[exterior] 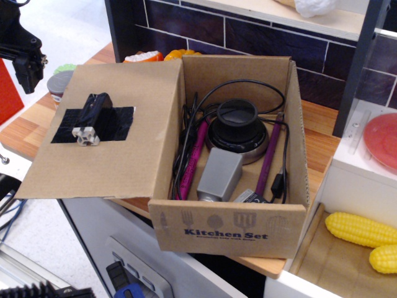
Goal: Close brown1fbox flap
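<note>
A: Where is the box [239,233]?
B: It stands on the counter [322,149], with its flap [105,133] swung fully open to the left.
A: How should the step be done?
B: Engage the knob [92,118], then swing the flap rightward over the cables [186,143].
A: And the gripper [28,65]?
B: It is up left, apart from the flap, apparently holding nothing; its jaw state cannot be told.

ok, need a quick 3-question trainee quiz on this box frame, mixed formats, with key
1. True or false: the large brown cardboard flap lies shut over the rectangular brown corrugated box.
2. Which side of the box does the flap hang toward in the picture: A left, B right, C front?
3. Fill in: the small black-white knob sits on a patch of black ____.

Key: 1 false, it is folded open. 2 A. 3 tape.
</note>
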Controlling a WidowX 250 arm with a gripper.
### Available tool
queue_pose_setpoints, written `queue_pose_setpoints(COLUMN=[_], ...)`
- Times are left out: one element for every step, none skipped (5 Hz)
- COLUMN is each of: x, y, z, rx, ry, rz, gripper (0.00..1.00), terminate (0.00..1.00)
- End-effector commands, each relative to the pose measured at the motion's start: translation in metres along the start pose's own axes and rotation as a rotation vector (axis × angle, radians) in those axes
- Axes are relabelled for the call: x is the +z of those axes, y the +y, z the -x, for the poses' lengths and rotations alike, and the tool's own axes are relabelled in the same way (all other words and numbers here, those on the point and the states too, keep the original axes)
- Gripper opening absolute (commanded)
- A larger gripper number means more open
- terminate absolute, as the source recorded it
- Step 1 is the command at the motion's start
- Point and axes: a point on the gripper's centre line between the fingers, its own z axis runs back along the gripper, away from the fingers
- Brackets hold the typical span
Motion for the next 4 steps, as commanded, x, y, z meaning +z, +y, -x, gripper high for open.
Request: queue_pose_setpoints(x=[0.0, -0.013, -0.031, -0.039], y=[0.0, 0.003, 0.005, 0.004], z=[0.0, 0.001, 0.002, 0.002], rx=[0.0, 0.002, 0.006, 0.033], ry=[0.0, 0.001, -0.01, 0.037], rz=[0.0, 0.034, 0.036, 0.057], gripper=[1.0, 1.0, 1.0, 1.0], terminate=[0.0, 0.0, 0.0, 0.0])
